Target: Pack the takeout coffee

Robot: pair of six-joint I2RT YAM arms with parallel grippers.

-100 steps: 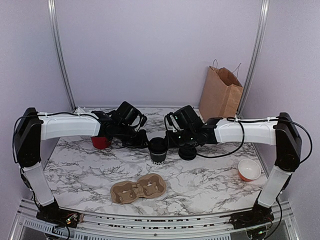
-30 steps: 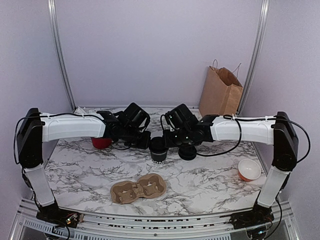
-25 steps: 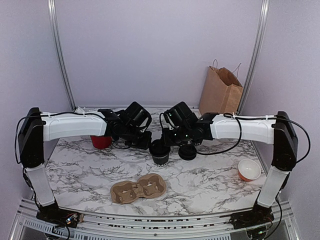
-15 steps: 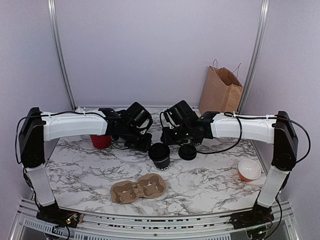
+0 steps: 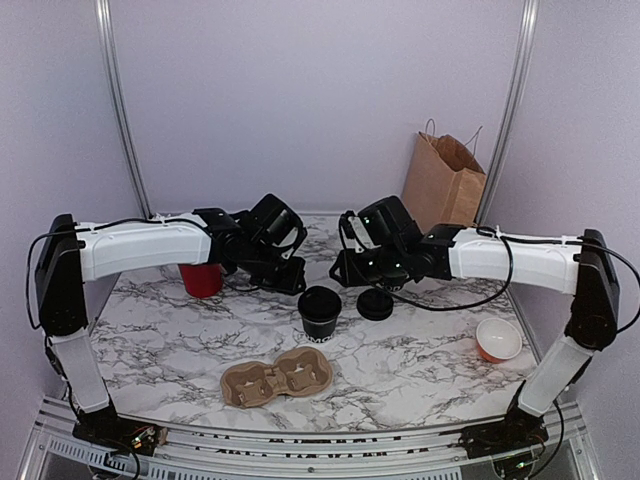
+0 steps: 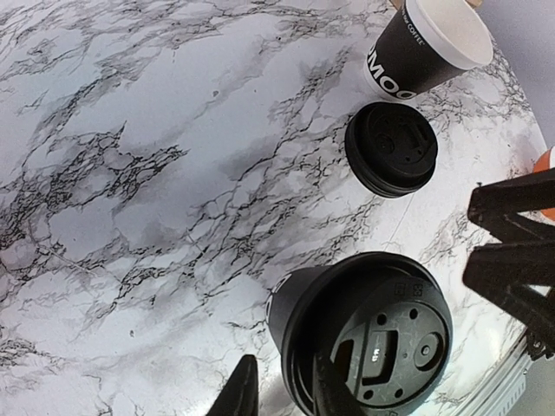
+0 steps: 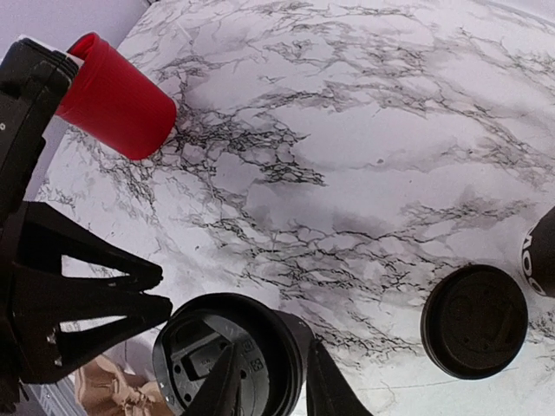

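Note:
The takeout coffee point(image 5: 320, 312), a small black cup with its black lid on, stands upright mid-table. In the left wrist view the coffee point(image 6: 364, 338) sits just past my left gripper point(image 6: 286, 394), whose narrowly parted fingers hold nothing. My left gripper point(image 5: 293, 283) hangs just left of and behind the cup, and my right gripper point(image 5: 346, 278) just right of and behind it. The right wrist view shows the coffee point(image 7: 234, 355) below my right gripper point(image 7: 273, 390). That gripper is open too, and its fingers straddle the cup's rim only in the picture.
A loose black lid point(image 5: 375, 303) lies right of the cup, and an unlidded black cup point(image 6: 425, 48) stands beyond it. A red cup point(image 5: 202, 278) is at the left. A cardboard carrier point(image 5: 277, 378) lies in front. An orange bowl point(image 5: 498, 340) and a paper bag point(image 5: 441, 188) are at the right.
Both grippers were pressed against the cup from either side. They have let go and drawn back and apart, and the cup now sits slightly nearer the front.

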